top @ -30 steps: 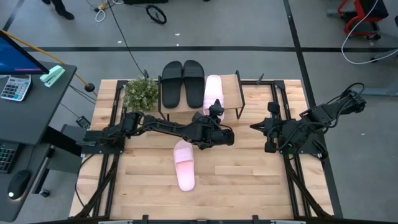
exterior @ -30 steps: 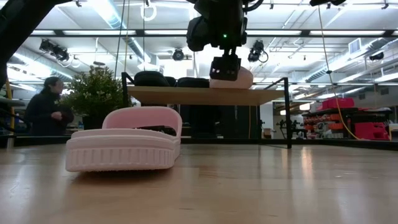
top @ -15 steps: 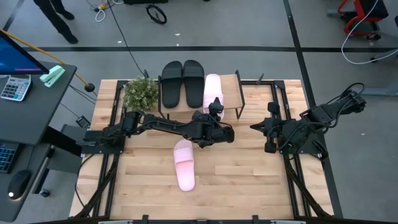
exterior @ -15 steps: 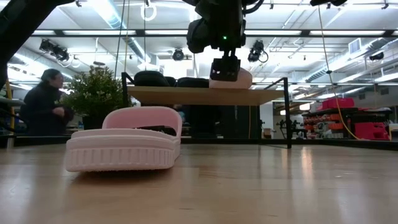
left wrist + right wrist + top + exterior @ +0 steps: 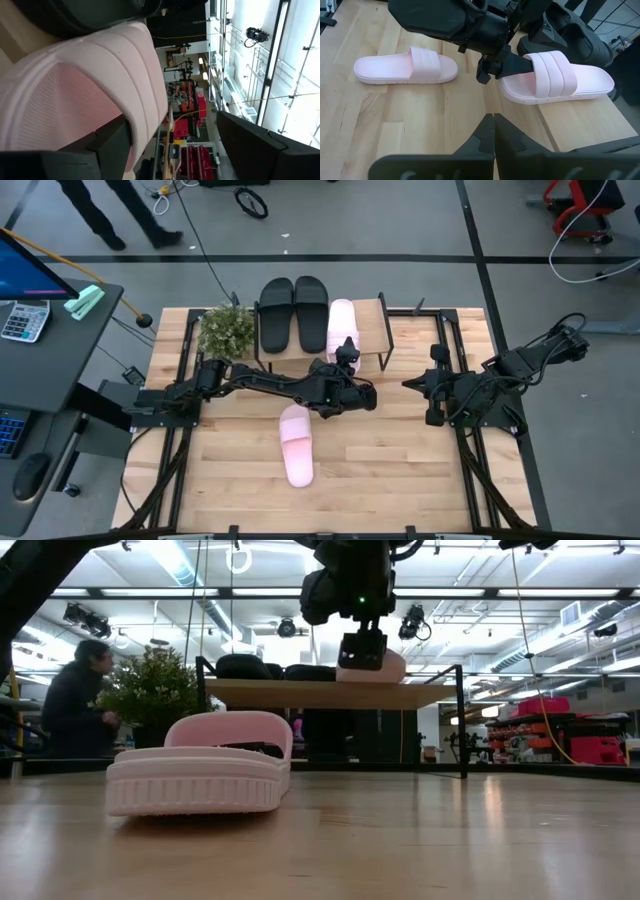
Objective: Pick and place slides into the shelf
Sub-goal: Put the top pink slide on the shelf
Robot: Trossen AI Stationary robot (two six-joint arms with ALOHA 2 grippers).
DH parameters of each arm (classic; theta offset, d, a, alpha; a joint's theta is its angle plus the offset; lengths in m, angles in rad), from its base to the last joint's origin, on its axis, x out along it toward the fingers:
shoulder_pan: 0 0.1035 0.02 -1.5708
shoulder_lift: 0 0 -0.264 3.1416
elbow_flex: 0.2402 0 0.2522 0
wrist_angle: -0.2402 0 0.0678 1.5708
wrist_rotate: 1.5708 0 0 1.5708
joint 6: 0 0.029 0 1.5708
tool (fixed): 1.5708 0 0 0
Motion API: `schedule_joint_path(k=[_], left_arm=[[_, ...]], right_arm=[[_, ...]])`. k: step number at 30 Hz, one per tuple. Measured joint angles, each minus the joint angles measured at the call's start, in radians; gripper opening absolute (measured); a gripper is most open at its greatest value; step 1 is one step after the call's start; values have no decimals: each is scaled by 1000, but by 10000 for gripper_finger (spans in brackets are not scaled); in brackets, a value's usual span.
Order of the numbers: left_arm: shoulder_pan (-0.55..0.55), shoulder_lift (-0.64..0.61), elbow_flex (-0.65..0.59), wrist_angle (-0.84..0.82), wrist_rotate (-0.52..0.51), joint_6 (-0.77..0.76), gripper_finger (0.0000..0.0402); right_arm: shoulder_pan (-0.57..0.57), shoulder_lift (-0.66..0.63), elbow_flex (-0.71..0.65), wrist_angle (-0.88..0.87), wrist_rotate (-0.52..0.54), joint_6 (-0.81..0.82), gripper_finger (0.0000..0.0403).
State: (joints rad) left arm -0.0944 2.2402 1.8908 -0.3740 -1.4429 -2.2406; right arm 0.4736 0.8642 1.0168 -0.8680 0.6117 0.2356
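Slides number four: two black and two pale pink. The left gripper [image 5: 345, 352] is at the near end of the pink slide on the shelf [image 5: 342, 325], its fingers at that slide's toe end. In the left wrist view one dark finger [image 5: 107, 142] lies against the pink ribbed strap while the other stands well apart, so the jaws look wide rather than clamped. The right wrist view shows this from the side: the left gripper's tip is at the toe end of the shelved pink slide, which lies flat on the light wooden board.

Outward from there, the two black slides [image 5: 293, 312] lie side by side on the shelf [image 5: 372, 325], just beside the pink one. The second pink slide [image 5: 295, 443] lies on the slatted tabletop [image 5: 400, 460], apart from the shelf and nearer the front edge. The low view shows it upright on its sole, large in the foreground, with the shelf raised on thin black legs behind.

The right gripper [image 5: 410, 383] waits at the right of the table; its own view shows the fingers closed together, holding nothing.

One potted plant [image 5: 225, 330] stands at the shelf's left end. A person [image 5: 75, 700] shows in the room behind.
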Motion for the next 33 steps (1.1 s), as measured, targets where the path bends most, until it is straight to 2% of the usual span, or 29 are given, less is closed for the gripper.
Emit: schedule_joint_path(k=[27, 33], left_arm=[[-16, 0, 0, 19, -17, 3, 291], [-16, 0, 0, 58, 17, 3, 291]], right_arm=[[0, 0, 0, 0, 0, 0, 0], [0, 0, 0, 0, 0, 0, 0]])
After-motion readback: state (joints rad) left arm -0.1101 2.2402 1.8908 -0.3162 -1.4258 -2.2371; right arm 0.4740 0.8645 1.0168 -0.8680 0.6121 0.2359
